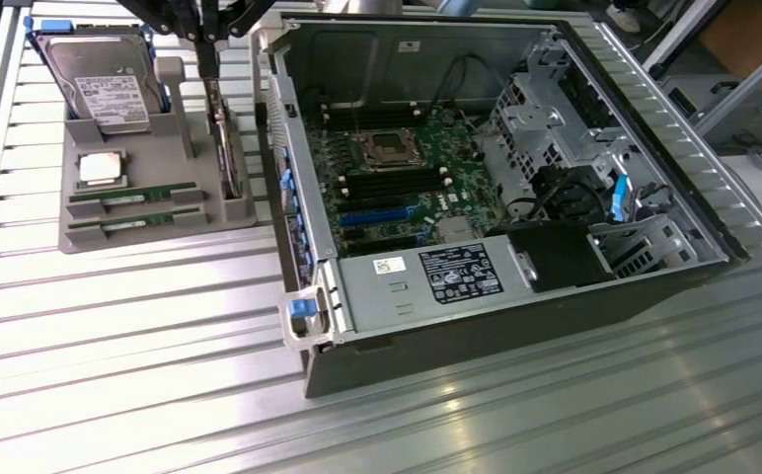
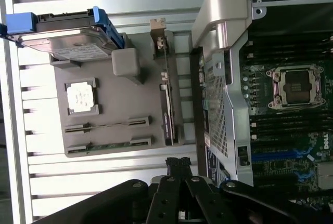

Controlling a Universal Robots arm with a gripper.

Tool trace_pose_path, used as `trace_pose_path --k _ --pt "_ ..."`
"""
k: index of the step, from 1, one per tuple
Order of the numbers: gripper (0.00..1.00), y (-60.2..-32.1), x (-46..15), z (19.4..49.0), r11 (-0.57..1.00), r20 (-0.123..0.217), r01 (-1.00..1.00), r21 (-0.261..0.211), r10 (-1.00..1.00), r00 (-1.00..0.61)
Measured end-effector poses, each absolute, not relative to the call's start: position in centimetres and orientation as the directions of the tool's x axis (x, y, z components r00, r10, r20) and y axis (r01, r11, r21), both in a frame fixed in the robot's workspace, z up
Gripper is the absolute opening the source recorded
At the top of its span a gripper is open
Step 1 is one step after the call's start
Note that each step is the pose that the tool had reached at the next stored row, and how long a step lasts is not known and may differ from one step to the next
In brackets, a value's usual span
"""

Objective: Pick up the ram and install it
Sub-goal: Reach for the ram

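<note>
"Where was the ram [image 1: 135, 195]?"
"Lying in a slot of the grey tray [image 1: 171, 163]. The gripper [image 1: 210, 38] hung nearby, closed and empty."
"Best approach?"
"I judged it needed opening first, then lining up along the stick — gripping the long edges squarely."

- Hard drive [image 1: 58, 59]: its white label [image 1: 108, 94] carries rows of dark print, too small to read.
- Power supply [image 1: 408, 296]: a dark label [image 1: 458, 275] with white print, not legible; beside it a white sticker [image 1: 384, 265] with a dark code mark.
- Case wall [image 1: 354, 59]: a small white sticker [image 1: 411, 45], unreadable.
- Motherboard [image 2: 291, 130]: white lettering [image 2: 324, 141] that seems to read DELL.
</note>
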State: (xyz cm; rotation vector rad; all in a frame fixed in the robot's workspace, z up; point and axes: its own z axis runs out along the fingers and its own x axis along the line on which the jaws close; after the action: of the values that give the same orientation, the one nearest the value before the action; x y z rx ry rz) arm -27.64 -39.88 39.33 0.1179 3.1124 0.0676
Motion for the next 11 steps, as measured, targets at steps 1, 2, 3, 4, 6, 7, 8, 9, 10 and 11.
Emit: trace_pose_path --k 1,2,3,4,6,7,8,9,10,11 --pt "0.11 -39.9 -27.8 39.3 0.996 -0.024 0.075 0.044 0.076 -0.997" --pt "0.11 -39.9 -28.0 39.3 0.996 -0.024 0.075 0.044 0.076 -0.997" --pt "0.11 -39.9 -28.2 39.3 0.996 -0.024 0.075 0.044 0.076 -0.997" --pt "0.11 -39.9 -28.3 39.3 0.996 -0.025 0.075 0.044 0.076 -0.997" --pt "0.11 -39.9 -28.6 39.3 0.996 -0.025 0.075 0.044 0.076 -0.997" --pt "0.11 -39.9 -28.6 39.3 0.996 -0.025 0.075 0.044 0.076 -0.997" --pt "0.11 -39.9 -28.8 39.3 0.996 -0.025 0.075 0.044 0.076 -0.997" --pt "0.11 -39.9 -28.9 39.3 0.996 -0.025 0.075 0.044 0.076 -0.997" --pt "0.11 -39.9 -29.1 39.3 0.996 -0.024 0.075 0.044 0.076 -0.997" --pt "0.11 -39.9 -29.2 39.3 0.996 -0.025 0.075 0.044 0.076 -0.997"
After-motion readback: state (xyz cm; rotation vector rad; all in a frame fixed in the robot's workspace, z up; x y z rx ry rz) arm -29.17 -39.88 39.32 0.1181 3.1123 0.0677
